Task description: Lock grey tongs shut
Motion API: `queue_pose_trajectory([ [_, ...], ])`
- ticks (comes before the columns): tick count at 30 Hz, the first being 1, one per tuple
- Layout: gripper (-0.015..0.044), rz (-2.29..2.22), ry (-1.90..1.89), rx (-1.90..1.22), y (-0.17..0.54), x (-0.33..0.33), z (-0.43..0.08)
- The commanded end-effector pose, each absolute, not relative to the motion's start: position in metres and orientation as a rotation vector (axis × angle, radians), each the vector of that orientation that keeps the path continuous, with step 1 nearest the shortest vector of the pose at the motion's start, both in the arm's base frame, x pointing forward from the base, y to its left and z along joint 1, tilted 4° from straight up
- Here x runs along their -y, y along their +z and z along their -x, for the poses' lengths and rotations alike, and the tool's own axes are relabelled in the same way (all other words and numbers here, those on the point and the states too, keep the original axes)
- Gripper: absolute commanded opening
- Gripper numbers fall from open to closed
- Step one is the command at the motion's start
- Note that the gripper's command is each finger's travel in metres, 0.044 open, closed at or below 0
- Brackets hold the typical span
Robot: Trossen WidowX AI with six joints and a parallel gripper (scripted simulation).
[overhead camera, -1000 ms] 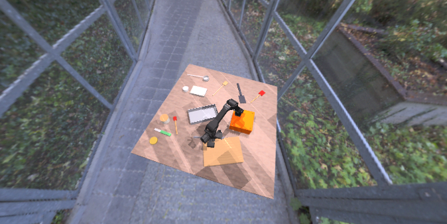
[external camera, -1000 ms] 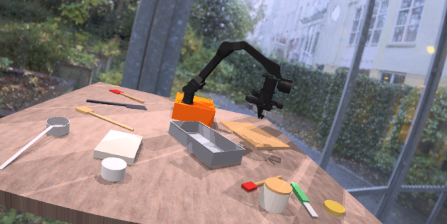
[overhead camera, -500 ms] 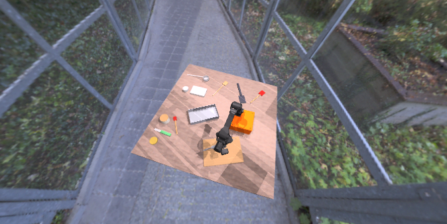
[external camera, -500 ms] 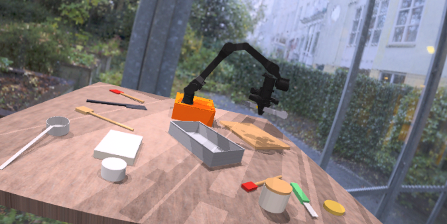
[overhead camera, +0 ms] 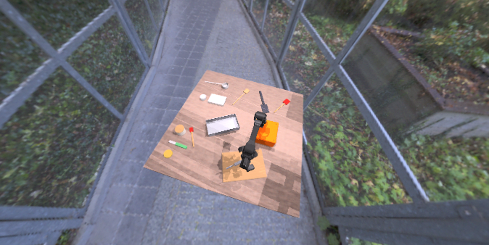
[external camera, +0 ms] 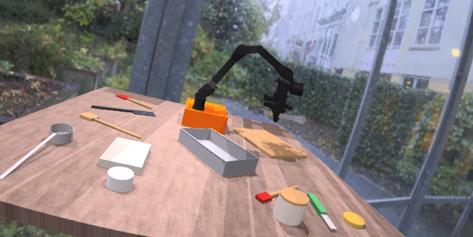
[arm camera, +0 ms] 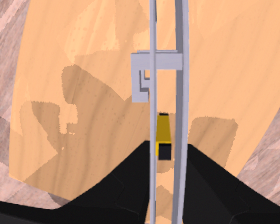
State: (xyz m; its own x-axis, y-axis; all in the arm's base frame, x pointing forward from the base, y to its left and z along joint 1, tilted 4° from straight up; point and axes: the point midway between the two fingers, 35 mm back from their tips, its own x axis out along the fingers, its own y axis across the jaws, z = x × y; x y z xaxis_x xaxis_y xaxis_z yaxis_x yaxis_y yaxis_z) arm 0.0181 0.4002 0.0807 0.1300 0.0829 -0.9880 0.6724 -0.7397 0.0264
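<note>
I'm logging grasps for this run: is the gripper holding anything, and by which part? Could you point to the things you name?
The gripper (external camera: 276, 118) (arm camera: 165, 152) holds the grey tongs (external camera: 296, 118) (arm camera: 182, 107) by their two arms, beside the yellow piece between them.

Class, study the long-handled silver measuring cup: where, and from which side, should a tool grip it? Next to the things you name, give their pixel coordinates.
Grip the thin white handle of the round silver cup (overhead camera: 225, 85) (external camera: 61, 134) near its middle, probably from above, fingers across its width: it is long and narrow, while the cup is wide.
</note>
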Motion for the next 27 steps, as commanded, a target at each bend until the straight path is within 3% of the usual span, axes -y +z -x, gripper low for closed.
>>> queue_pose_trajectory([
  [1,-0.0150,-2.007,-1.539,-0.781,0.078,-0.405,-0.015],
  [27,-0.0150,-2.482,-0.810,-1.025,0.082,-0.414,0.001],
])
